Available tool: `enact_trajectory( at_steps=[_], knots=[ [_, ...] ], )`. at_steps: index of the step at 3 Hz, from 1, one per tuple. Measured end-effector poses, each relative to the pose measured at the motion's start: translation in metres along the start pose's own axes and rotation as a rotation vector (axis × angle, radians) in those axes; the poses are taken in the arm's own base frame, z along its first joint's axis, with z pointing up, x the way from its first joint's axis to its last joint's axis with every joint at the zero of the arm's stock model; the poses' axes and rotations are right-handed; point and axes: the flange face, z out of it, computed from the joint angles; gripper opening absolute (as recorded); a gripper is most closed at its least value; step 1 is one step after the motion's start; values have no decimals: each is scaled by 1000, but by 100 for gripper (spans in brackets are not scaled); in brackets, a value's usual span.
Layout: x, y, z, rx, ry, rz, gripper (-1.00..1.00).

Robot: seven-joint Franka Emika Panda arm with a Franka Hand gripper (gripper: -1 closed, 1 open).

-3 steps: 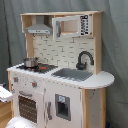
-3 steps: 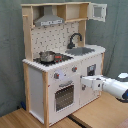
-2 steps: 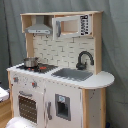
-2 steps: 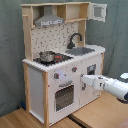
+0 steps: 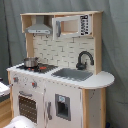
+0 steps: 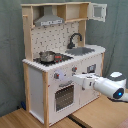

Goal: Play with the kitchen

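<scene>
Seemingly unlabelled kitchen [image 6: 60, 75], arm [image 6: 107, 86] at its front, no legible writing.

Both cameras stand off the arm well above counter height and face the kitchen [image 5: 60, 70] from opposite front corners. The first exterior view looks in from the sink end, so the oven front falls toward 7 o'clock and the rounded counter end toward 3 o'clock; it sits close, the unit filling the frame. The second exterior view looks from the hob end, a little farther back, with the kitchen's [image 6: 62, 55] side panel at 9 o'clock and the arm [image 6: 107, 86] entering from 4 o'clock. Both share the front, counter, faucet, hood. A pale shape at 7 o'clock in the first exterior view may be the arm.
</scene>
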Motion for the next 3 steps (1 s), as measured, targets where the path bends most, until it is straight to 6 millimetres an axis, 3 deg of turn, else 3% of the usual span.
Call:
enact_trajectory(
  at_steps=[2, 3],
  knots=[
    [39, 17, 24, -9, 14, -91, 100],
    [53, 8, 31, -4, 33, -205, 100]
  ],
)
